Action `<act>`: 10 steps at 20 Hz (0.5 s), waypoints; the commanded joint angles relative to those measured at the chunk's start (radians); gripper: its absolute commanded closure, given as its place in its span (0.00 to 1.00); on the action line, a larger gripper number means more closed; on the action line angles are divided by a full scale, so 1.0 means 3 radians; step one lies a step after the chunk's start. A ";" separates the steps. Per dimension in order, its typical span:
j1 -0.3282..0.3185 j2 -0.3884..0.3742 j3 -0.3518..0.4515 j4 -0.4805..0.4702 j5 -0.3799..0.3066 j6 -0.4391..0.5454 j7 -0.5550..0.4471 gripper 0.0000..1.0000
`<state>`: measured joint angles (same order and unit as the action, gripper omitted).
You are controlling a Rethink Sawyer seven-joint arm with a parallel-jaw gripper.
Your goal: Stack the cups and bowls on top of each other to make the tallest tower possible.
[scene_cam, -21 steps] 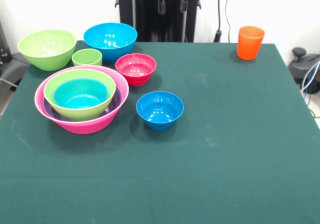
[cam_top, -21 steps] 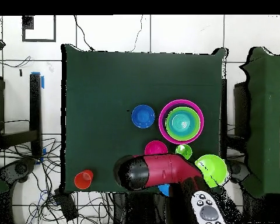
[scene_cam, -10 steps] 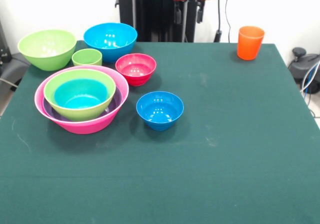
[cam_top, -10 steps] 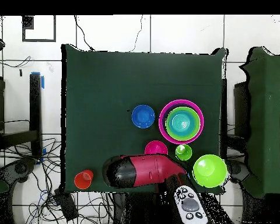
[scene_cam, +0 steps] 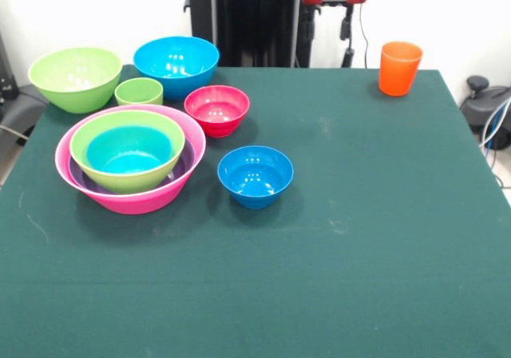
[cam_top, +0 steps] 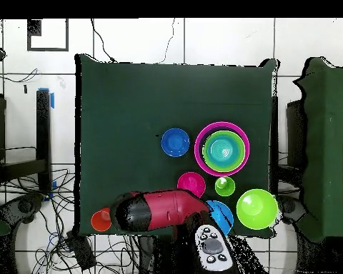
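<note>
We list 10 items on the green table (scene_cam: 383, 214), taken left to right in the front view and placed against the gripper (scene_cam: 335, 24), which hangs at the top edge over the table's far side.

1. Lime-green bowl (scene_cam: 75, 77): farthest to the gripper's left, at the far corner.
2. Huge pink bowl (scene_cam: 136, 200): left of the gripper and nearer the camera. It holds a purple bowl (scene_cam: 182, 163), inside that a second lime-green bowl (scene_cam: 128, 178), inside that a teal bowl (scene_cam: 128, 152); 4 nested.
3. Short lime-green cup (scene_cam: 139, 91): left of the gripper, just beside the first green bowl.
4. Large blue bowl (scene_cam: 176, 64): left of the gripper, by the far edge.
5. Small red bowl (scene_cam: 216, 109): left of the gripper, apart from its neighbours.
6. Small blue bowl (scene_cam: 255, 176): left of the gripper and well forward, standing alone.
7. Orange cup (scene_cam: 399, 68): near the gripper's right, upright at the far edge.

The gripper's fingers are spread. In the overhead view the red and black arm (cam_top: 156, 210) lies over the table's edge, its end just beside the orange cup (cam_top: 101, 220).
</note>
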<state>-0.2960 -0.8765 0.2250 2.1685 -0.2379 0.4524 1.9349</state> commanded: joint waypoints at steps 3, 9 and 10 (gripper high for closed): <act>0.0257 0.0125 0.0017 0.0330 0.0331 -0.0287 0.0787 0.00; 0.0402 0.0063 0.0006 0.0361 0.0482 -0.0283 0.0904 0.00; 0.0434 0.0080 -0.0010 0.0352 0.0493 -0.0309 0.0930 0.00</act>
<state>-0.2078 -0.8885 0.2152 2.2084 -0.1521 0.4387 2.0119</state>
